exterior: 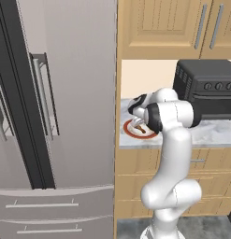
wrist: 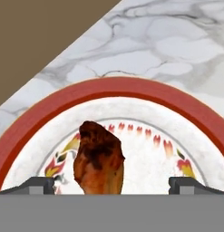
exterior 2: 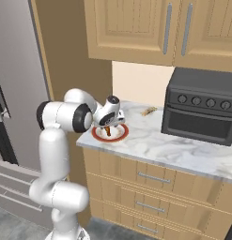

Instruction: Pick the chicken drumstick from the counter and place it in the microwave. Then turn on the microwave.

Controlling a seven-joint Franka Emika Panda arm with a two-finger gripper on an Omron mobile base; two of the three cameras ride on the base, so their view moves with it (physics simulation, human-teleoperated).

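Wide-open tool [wrist: 111, 185] astride chicken drumstick [wrist: 99, 159] on red-rimmed plate [wrist: 118, 88], seemingly untouched.

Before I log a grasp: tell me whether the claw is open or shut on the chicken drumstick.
Open. In the hand view the claw has its fingertips wide apart, with the chicken drumstick between them, untouched, lying on the red-rimmed plate.

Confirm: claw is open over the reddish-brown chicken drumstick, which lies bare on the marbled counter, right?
Not bare: hand view shows the reddish-brown chicken drumstick lying on a round white plate with a red rim on the marbled counter. The claw is open over it.
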